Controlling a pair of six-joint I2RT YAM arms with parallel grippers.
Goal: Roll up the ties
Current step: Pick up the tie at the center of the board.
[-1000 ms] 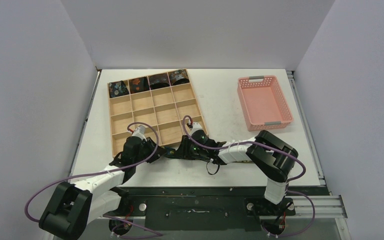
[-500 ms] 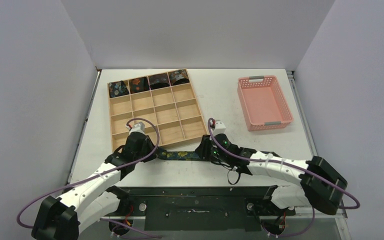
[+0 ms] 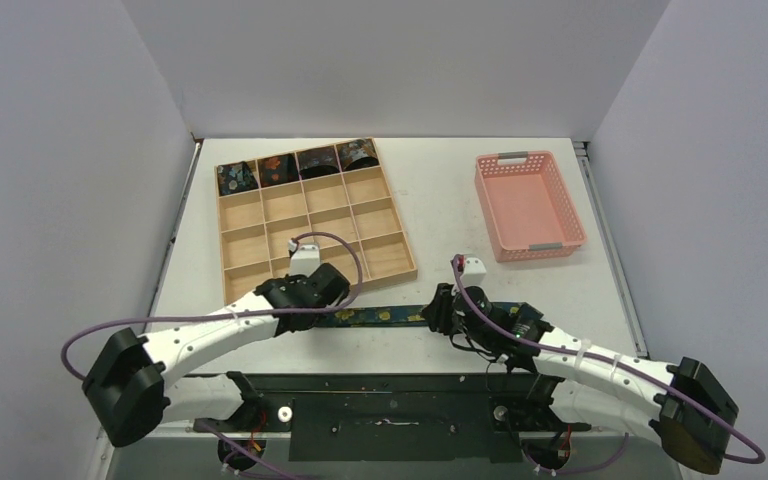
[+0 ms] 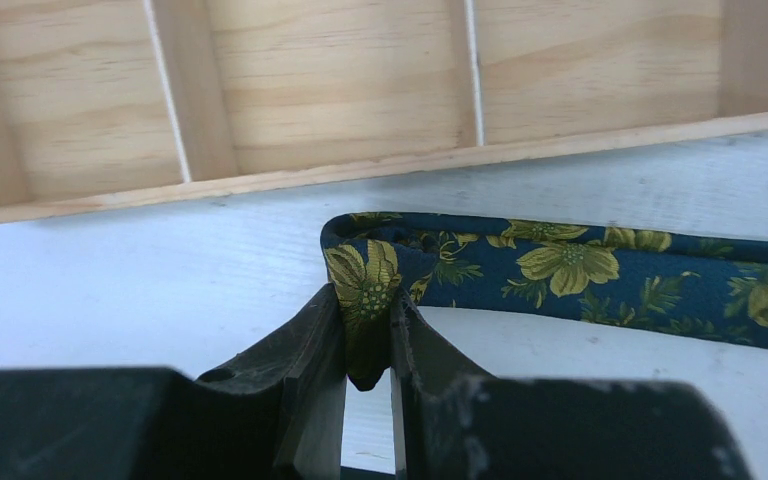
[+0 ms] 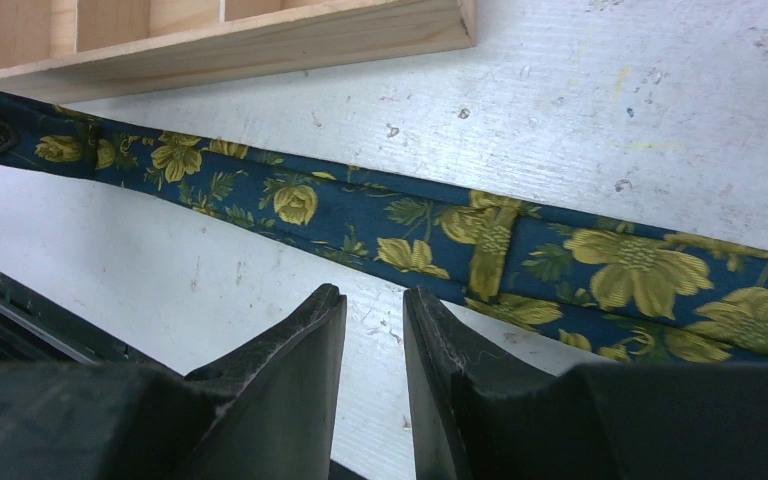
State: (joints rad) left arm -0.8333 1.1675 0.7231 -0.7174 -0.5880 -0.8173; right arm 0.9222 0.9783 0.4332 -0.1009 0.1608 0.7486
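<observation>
White desk, left hand clamped on folded end of one flat tie beside wooden tray, right hand slightly parted, gripping nothing, close by it, four rolled ties in tray's far row, one pink basket.

Tie matt printed cloth; tray bare wood; table scuffed white

Top camera looks down; wrist cameras closely share the tie.
</observation>
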